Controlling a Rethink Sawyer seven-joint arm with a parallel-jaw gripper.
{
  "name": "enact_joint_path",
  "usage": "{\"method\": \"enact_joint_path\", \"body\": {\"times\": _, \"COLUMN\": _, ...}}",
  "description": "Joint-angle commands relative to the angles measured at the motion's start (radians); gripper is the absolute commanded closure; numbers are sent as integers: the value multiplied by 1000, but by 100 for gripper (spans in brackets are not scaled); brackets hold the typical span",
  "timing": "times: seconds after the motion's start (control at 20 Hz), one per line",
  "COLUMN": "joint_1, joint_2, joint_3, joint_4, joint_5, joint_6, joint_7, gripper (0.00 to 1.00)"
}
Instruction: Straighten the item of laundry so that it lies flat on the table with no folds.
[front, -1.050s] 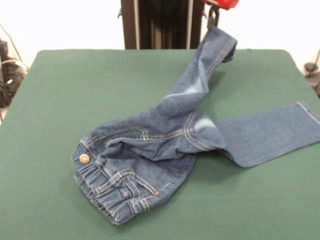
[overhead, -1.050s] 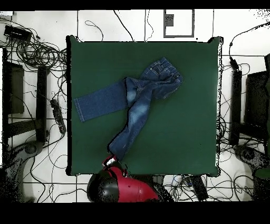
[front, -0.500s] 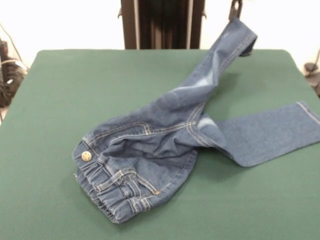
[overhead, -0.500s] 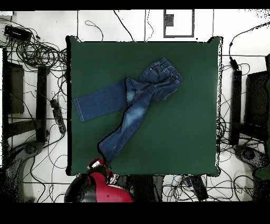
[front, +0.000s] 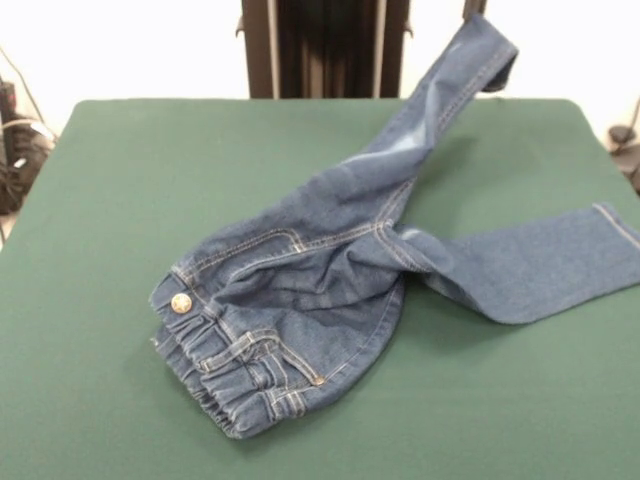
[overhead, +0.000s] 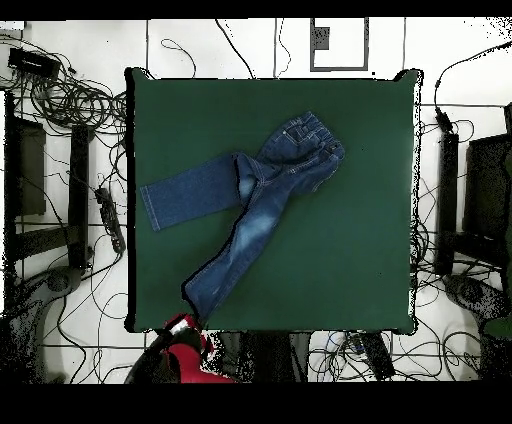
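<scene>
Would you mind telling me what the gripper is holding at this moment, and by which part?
The gripper holds the jeans by the hem end of one leg, lifted off the table; the other leg lies flat.

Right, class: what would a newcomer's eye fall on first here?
The small denim jeans on the green table, waistband bunched toward the front. One leg lies flat to the side; the other is lifted at its cuff by the gripper at the table's edge.
</scene>
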Motion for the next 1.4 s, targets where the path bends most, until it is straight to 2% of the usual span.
{"method": "enact_joint_path", "body": {"times": 0.05, "joint_1": -40, "joint_2": 138, "joint_3": 236, "joint_4": 156, "joint_5": -5, "joint_6": -172, "joint_7": 427, "gripper": 100}}
{"method": "enact_joint_path", "body": {"times": 0.25, "joint_1": -7, "joint_2": 143, "joint_3": 204, "joint_4": 136, "joint_5": 1, "joint_6": -180, "joint_7": 411, "gripper": 100}}
{"method": "enact_joint_path", "body": {"times": 0.3, "joint_1": -12, "joint_2": 141, "joint_3": 201, "joint_4": 131, "joint_5": -8, "joint_6": -177, "joint_7": 400, "gripper": 0}}
{"method": "enact_joint_path", "body": {"times": 0.6, "joint_1": -11, "joint_2": 139, "joint_3": 183, "joint_4": 102, "joint_5": -28, "joint_6": -165, "joint_7": 358, "gripper": 0}}
{"method": "enact_joint_path", "body": {"times": 0.75, "joint_1": 42, "joint_2": 116, "joint_3": 132, "joint_4": 80, "joint_5": 11, "joint_6": -117, "joint_7": 319, "gripper": 0}}
{"method": "enact_joint_path", "body": {"times": 0.9, "joint_1": 119, "joint_2": 41, "joint_3": 37, "joint_4": 40, "joint_5": 65, "joint_6": -2, "joint_7": 248, "gripper": 0}}
{"method": "enact_joint_path", "body": {"times": 1.05, "joint_1": 129, "joint_2": -1, "joint_3": -70, "joint_4": -79, "joint_5": 25, "joint_6": 135, "joint_7": 128, "gripper": 0}}
{"method": "enact_joint_path", "body": {"times": 1.15, "joint_1": 91, "joint_2": -26, "joint_3": -83, "joint_4": -155, "joint_5": -36, "joint_6": 230, "joint_7": 84, "gripper": 0}}
{"method": "enact_joint_path", "body": {"times": 1.25, "joint_1": 112, "joint_2": -33, "joint_3": -136, "joint_4": -241, "joint_5": -70, "joint_6": 311, "joint_7": 65, "gripper": 0}}
{"method": "enact_joint_path", "body": {"times": 1.4, "joint_1": 84, "joint_2": -40, "joint_3": -129, "joint_4": -319, "joint_5": -128, "joint_6": 389, "joint_7": 81, "gripper": 0}}
